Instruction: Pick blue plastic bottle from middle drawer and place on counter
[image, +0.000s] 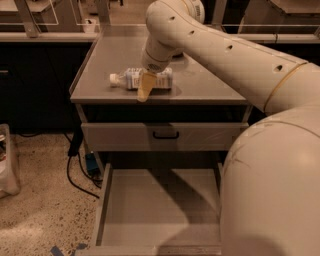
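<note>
The gripper (144, 86) is down on the counter (205, 86), right over the blue plastic bottle (131, 79). The bottle lies on its side near the counter's front edge, white cap (114, 78) pointing left, pale label facing up. The big cream arm (225, 55) sweeps in from the right and bends down at the wrist, and that wrist covers the top of the claw.

What shows of the claw is its tan end, crossing the near side of the bottle about mid-label and reaching down toward the front rim of the counter. It looks to be touching the bottle. Is it clamped on it or let go? Let go: it is wide open, though the far side of the claw is hidden behind the wrist and the bottle itself.

Below the counter, a closed grey drawer front (125, 136) with a black handle (165, 135). Under that, the middle drawer (160, 210) is pulled well out toward the camera, its flat grey floor in view with the arm's shadow across it. The robot's rounded body fills the lower right and hides the drawer's right side.

Off to the left, a speckled floor (40, 210), a black cable (72, 172) trailing down beside the cabinet, and a small blue item (92, 163) tucked by the cabinet leg. Behind the counter runs a long pale ledge (45, 36) above dark cabinets.
</note>
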